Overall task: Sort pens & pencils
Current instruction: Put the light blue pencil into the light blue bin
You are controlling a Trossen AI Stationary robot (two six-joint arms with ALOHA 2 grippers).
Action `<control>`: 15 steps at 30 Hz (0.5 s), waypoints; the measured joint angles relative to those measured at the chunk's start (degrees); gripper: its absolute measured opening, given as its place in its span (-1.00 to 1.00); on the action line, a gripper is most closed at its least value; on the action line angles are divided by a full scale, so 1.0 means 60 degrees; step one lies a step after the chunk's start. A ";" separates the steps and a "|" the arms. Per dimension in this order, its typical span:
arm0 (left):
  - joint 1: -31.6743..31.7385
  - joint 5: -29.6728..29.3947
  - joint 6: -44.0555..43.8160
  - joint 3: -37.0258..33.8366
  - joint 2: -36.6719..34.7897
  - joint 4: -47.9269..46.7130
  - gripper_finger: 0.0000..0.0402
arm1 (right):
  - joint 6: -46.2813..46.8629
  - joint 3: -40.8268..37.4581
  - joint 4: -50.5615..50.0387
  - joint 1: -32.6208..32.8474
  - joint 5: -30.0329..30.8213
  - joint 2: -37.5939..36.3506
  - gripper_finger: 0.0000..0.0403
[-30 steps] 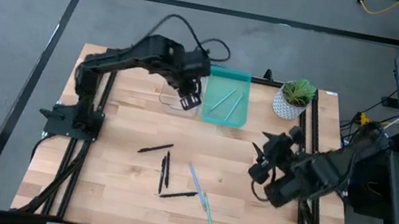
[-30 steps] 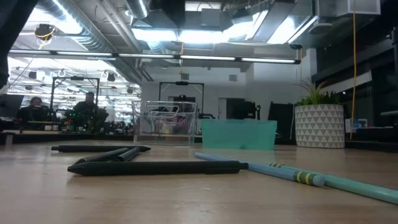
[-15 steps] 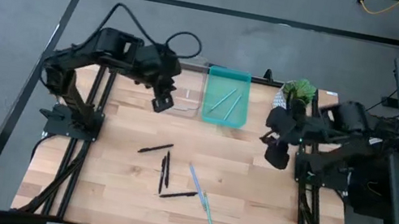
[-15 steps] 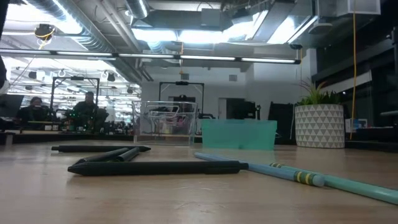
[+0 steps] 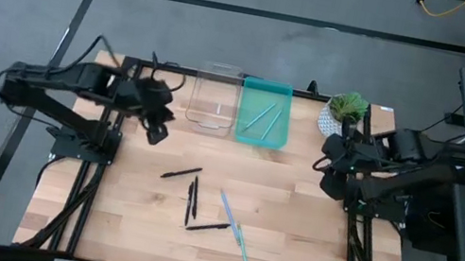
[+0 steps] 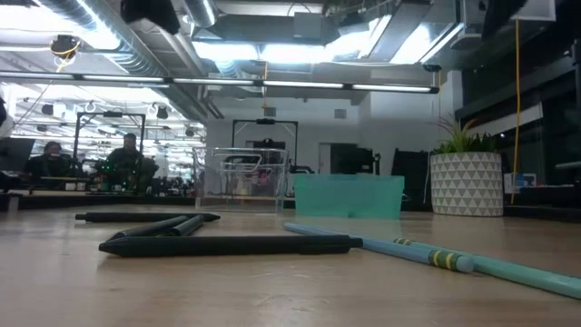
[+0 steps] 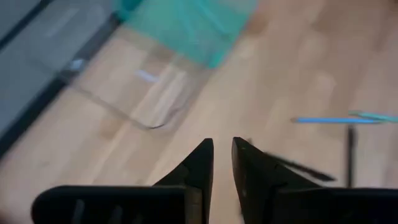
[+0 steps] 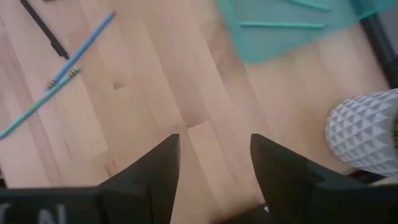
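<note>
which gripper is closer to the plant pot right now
The right. The right gripper sits just in front of the plant pot at the table's right edge, while the left gripper is across the table, beyond both trays.

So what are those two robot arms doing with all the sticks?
They're sorting pens and pencils. Right now neither arm holds anything. The left tool hangs near the clear plastic tray, its fingers nearly together, and the right tool waits, open, by the potted plant. Two teal sticks lie in the teal tray. Four black sticks and some teal ones are on the wooden table.
</note>
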 joint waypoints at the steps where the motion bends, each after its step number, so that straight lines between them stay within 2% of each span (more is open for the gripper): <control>1: -0.0093 0.0165 0.0000 -0.0535 -0.0296 0.0565 -0.75 | -0.0002 -0.0436 0.0326 0.0036 -0.0049 -0.0195 -0.02; 4: -0.0329 0.0668 0.0009 -0.1966 -0.0908 0.2266 -0.74 | -0.0247 -0.1698 0.1597 0.0234 -0.0365 -0.0639 -0.02; 8: -0.0531 0.1436 0.0544 -0.3451 -0.1064 0.4740 -0.73 | -0.0615 -0.3129 0.4117 0.0684 -0.1144 -0.0839 -0.02; 11: -0.0629 0.1761 0.0830 -0.4181 -0.0774 0.6401 -0.73 | -0.0933 -0.3946 0.5796 0.1019 -0.1319 -0.0794 -0.02; 15: -0.0625 0.1796 0.0670 -0.4624 -0.0265 0.7148 -0.67 | -0.1049 -0.4757 0.7424 0.1226 -0.1247 -0.0692 -0.02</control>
